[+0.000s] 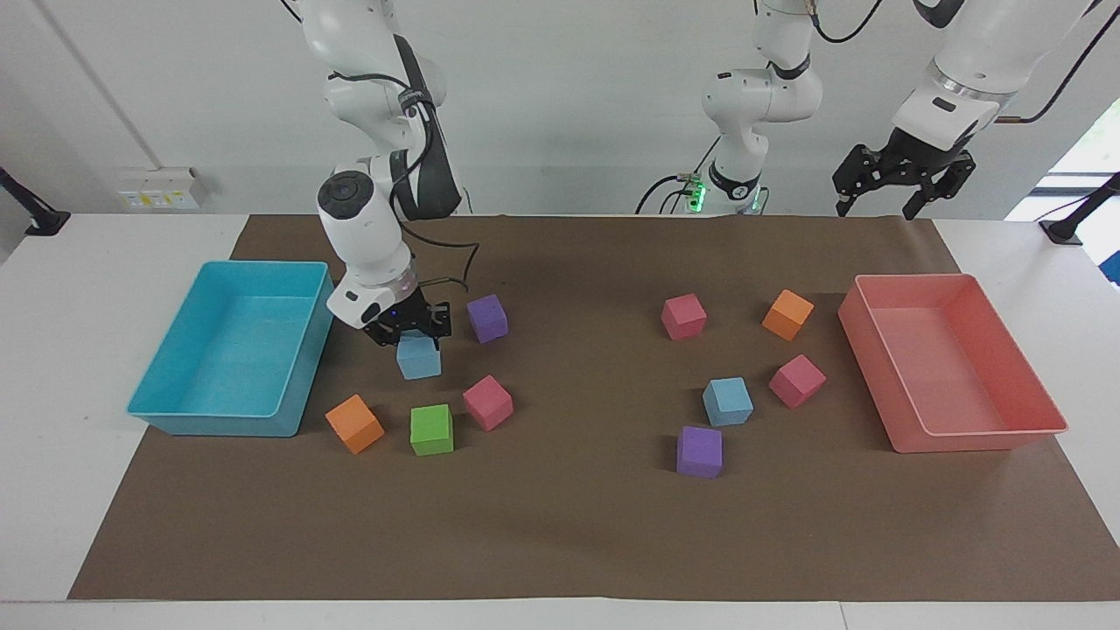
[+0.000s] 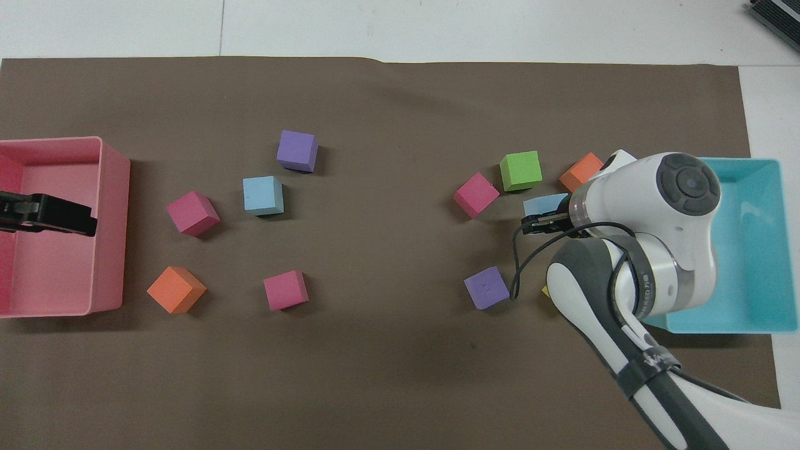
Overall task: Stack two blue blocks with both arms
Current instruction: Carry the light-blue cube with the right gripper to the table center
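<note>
My right gripper (image 1: 415,336) is shut on one light blue block (image 1: 419,359) and holds it a little above the brown mat, beside the turquoise tray (image 1: 175,411). In the overhead view that block (image 2: 542,204) shows partly under the right gripper (image 2: 542,224). The other blue block (image 1: 727,402) lies on the mat toward the left arm's end, between a pink cube (image 1: 797,381) and a purple cube (image 1: 699,451); it also shows in the overhead view (image 2: 263,195). My left gripper (image 1: 878,208) waits open and empty, raised over the pink tray (image 2: 112,187).
Around the held block lie a purple cube (image 1: 487,318), a pink cube (image 1: 487,402), a green cube (image 1: 431,430) and an orange cube (image 1: 354,423). Near the pink tray (image 1: 971,433) lie another pink cube (image 1: 683,316) and an orange cube (image 1: 787,314).
</note>
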### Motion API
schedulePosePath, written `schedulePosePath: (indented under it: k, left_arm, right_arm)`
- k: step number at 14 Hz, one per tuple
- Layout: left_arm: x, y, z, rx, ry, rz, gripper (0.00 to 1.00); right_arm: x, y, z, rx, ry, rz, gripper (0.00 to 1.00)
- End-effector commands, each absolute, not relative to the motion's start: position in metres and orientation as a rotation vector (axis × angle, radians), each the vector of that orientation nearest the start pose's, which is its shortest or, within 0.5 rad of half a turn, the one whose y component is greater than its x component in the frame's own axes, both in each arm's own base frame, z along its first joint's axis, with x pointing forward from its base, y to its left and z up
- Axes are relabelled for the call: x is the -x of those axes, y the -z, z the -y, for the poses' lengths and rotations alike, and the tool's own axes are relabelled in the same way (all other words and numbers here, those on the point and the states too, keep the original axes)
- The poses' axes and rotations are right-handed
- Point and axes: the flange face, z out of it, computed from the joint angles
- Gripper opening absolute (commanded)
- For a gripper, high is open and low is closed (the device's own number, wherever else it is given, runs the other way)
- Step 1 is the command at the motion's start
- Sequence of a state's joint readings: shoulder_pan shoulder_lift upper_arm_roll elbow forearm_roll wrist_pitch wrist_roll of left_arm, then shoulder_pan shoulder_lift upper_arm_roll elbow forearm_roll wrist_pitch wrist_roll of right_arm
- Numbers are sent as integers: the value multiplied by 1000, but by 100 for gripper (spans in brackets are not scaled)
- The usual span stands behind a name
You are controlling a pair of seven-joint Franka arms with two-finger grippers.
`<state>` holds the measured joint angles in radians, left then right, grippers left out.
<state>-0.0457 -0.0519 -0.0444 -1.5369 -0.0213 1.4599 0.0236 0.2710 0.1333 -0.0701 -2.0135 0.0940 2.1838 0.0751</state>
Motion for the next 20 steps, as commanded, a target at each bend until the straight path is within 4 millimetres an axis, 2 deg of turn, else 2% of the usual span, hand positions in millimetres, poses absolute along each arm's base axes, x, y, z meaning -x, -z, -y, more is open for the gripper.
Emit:
schedulePosePath:
  k: [1,4,7,10,11,17,20]
  left_arm:
    - [-524,-658,48,3159,-30,-188,100]
    - [-524,-658,48,3161,-28,-188,100]
    - [-524,-658,48,3160,-30,-188,100]
    - [-524,-658,47,3160,-33,-188,100]
    - [-524,-658,47,3161,-30,-186,100]
    - [-525,-661,45,3159,-18,-171,100]
    - [-523,-660,50,3159,-30,-179,100]
  right_arm:
    - [-578,-412,-165,3070,29,-6,0]
    - [-582,-425,-209,3072,6,3,0]
    - [-589,-419,-263,3079,-5,-19,0]
    - [-587,-392,-325,3118,-36,12,0]
    - [-588,-381,-338,3130,-40,-20,0]
    - [-575,-345,-389,3102,4,40,0]
    - [-563,-328,-395,3107,-11,84,0]
